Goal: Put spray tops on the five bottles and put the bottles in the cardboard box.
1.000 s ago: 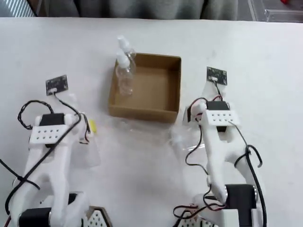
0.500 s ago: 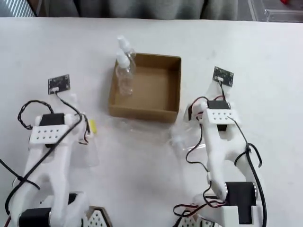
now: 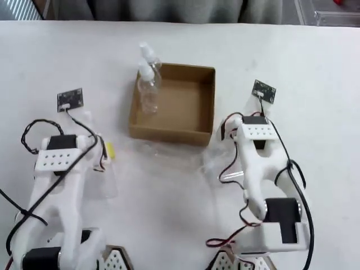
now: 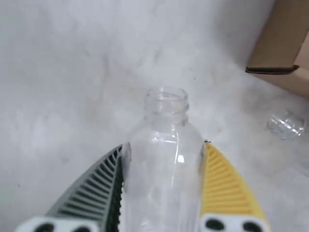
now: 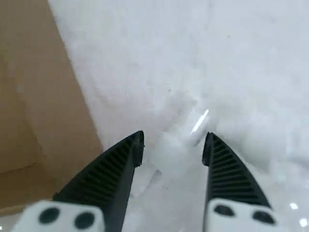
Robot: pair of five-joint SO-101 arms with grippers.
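Your right arm has pushed a little farther forward beside the cardboard box [image 3: 145, 130] over the last second; your left arm has barely shifted. Between the fingers of the right claw [image 5: 174, 139] a pale blur lies on the counter [image 3: 315, 67], too hazy to identify. That claw is spread wide and grips nothing. Your left claw [image 4: 164, 149] is clamped on an uncapped clear bottle [image 4: 165, 169], near the box's front left corner, its base cut off. Both arms stretch forward, flanking the box.
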